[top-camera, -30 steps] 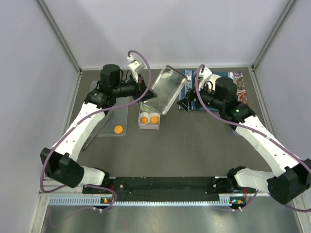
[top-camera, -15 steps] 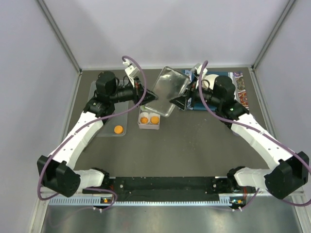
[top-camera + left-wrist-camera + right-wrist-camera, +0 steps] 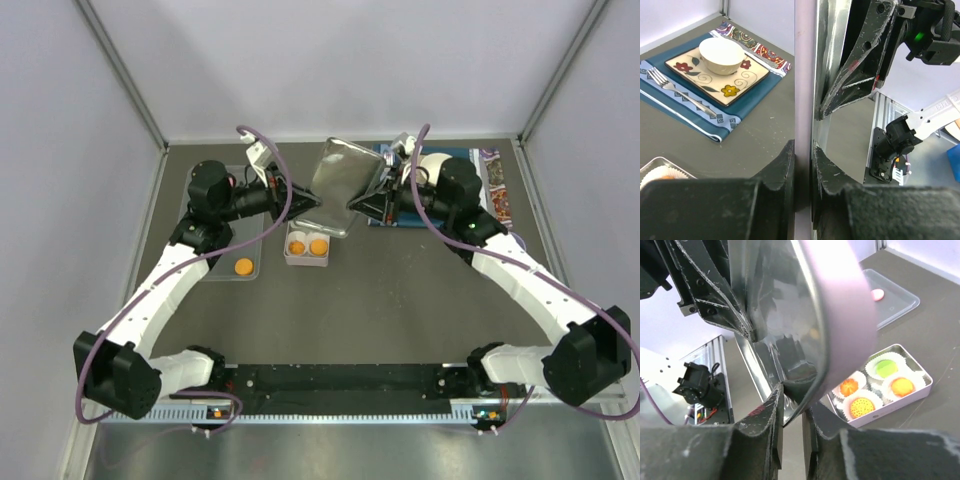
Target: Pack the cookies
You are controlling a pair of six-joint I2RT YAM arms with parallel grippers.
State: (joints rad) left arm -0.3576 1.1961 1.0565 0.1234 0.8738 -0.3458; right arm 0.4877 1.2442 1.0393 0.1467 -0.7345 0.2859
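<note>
A shiny metal lid [image 3: 338, 182] hangs tilted above the table between both arms. My left gripper [image 3: 312, 205] is shut on its left edge, and the rim [image 3: 804, 100] runs straight between the jaws of the left gripper [image 3: 804, 155]. My right gripper [image 3: 792, 401] is shut on the opposite rim of the lid [image 3: 840, 325]. Below stands the white four-cup box [image 3: 307, 260] with orange cookies [image 3: 318, 246]. In the right wrist view it holds a green cookie [image 3: 885, 368] and orange ones [image 3: 902, 386]. Two loose cookies [image 3: 243, 266], one orange and one pink, lie on a clear tray [image 3: 222, 250].
A blue placemat [image 3: 747, 102] with a patterned square plate [image 3: 715, 75], a white bowl [image 3: 721, 55] and a fork [image 3: 670, 86] lies at the back right, under the right arm. Grey walls enclose the table on three sides.
The right gripper has closed onto the lid's right edge. The lid has shifted a little left and turned steeper, and the left arm has drawn back to the left with it.
</note>
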